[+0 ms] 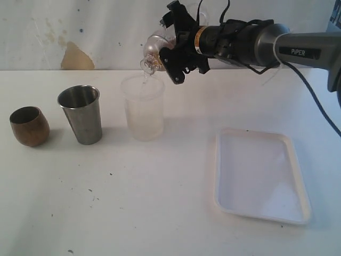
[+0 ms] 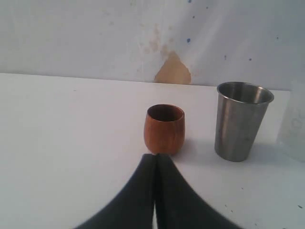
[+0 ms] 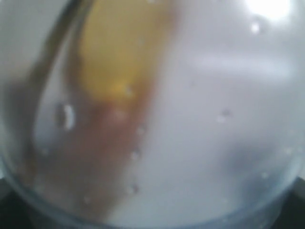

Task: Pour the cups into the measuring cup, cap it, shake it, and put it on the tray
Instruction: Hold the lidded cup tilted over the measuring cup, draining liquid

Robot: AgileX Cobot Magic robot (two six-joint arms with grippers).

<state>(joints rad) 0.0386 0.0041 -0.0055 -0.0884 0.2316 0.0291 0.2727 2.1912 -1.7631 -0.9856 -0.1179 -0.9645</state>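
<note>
Right pincer (image 1: pixel 171 45) tips the clear cup (image 1: pixel 154 49) over the frosted cup (image 1: pixel 143 109), and we think a spill is the main risk.

The pincer's jaws stand wide, grasping the clear cup by its base end. The cup hangs above the worktop (image 1: pixel 160 208), with its long axis sloping steeply down, running from the pincer toward the view's left. Its mouth points down and left, just over the frosted cup's rim. We cannot make out any scale on it. The stream looks thin and falls near the middle of the frosted cup's opening, but a steeper tilt or a small drift could put liquid on the worktop. A wet wall might also slip in the grip, or the mouth might knock the light cup below. The left pincer (image 2: pixel 155 160) is clenched on nothing, well back from the wooden cup (image 1: pixel 29 126). The tumbler (image 1: pixel 81 114) stands beside that cup — the tray (image 1: pixel 217 176) lies well apart.
</note>
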